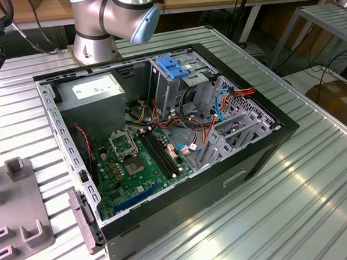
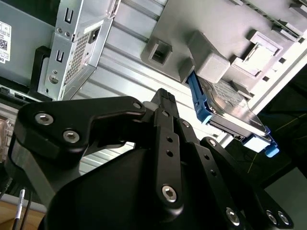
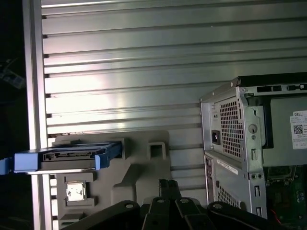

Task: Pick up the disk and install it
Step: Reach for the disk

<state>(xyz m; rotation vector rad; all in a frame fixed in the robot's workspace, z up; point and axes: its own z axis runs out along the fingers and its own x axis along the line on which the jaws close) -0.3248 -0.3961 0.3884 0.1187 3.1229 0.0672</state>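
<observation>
Light-blue plastic is framing the disk (image 3: 67,160), sitting apparently on edge in the grey fixture (image 3: 139,177) at the table's (image 3: 120,72) edge. The gripper (image 3: 168,186) is hovering apart; it is shut on nothing.

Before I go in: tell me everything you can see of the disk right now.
The disk is a flat silver-grey metal drive with a pale label on its broad face. It is framed by a light-blue plastic bracket whose tabs stick out at the ends. It stands on edge in a grey fixture on the ribbed metal table, with one end tucked against a grey block. The gripper is apart from it.
</observation>
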